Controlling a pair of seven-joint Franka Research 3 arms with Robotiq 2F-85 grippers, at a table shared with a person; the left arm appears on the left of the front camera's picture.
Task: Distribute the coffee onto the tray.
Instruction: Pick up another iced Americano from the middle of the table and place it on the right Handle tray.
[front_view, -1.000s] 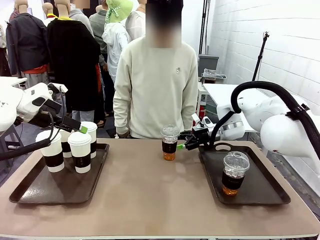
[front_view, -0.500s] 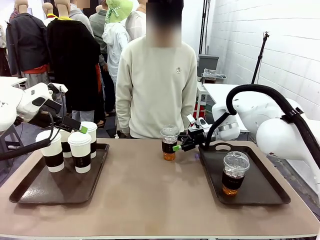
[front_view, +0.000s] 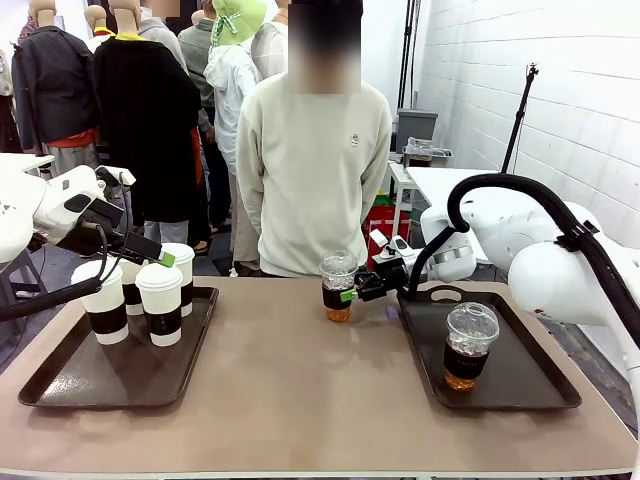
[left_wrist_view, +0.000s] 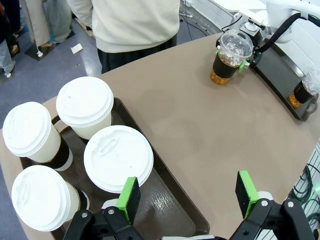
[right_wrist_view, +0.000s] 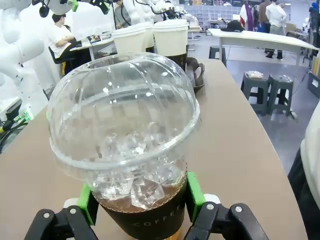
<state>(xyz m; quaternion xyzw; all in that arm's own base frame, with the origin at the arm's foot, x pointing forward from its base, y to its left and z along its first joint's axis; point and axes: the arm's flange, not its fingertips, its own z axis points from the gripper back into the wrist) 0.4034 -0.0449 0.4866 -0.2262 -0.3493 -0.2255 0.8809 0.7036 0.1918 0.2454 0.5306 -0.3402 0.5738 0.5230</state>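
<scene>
A clear dome-lidded coffee cup (front_view: 338, 285) with ice and amber drink stands on the table in front of the person. My right gripper (front_view: 351, 293) reaches it from the right. In the right wrist view its green pads (right_wrist_view: 195, 194) press both sides of the cup's dark sleeve (right_wrist_view: 142, 220), so it is shut on the cup. A second clear cup (front_view: 468, 345) stands on the right tray (front_view: 520, 402). Several white-lidded cups (left_wrist_view: 117, 157) with dark sleeves stand on the left tray (front_view: 60, 388). My left gripper (left_wrist_view: 187, 195) hovers open above that tray's edge, holding nothing.
A person in a cream sweater (front_view: 312, 170) stands at the far side of the table, close behind the clear cup. The bare tan table top (front_view: 300, 380) lies between the two trays. The right tray has free floor around its one cup.
My right gripper has edged slightly left at the clear cup, and its jaws have come in onto the sleeve. The left arm and the cups stay put.
</scene>
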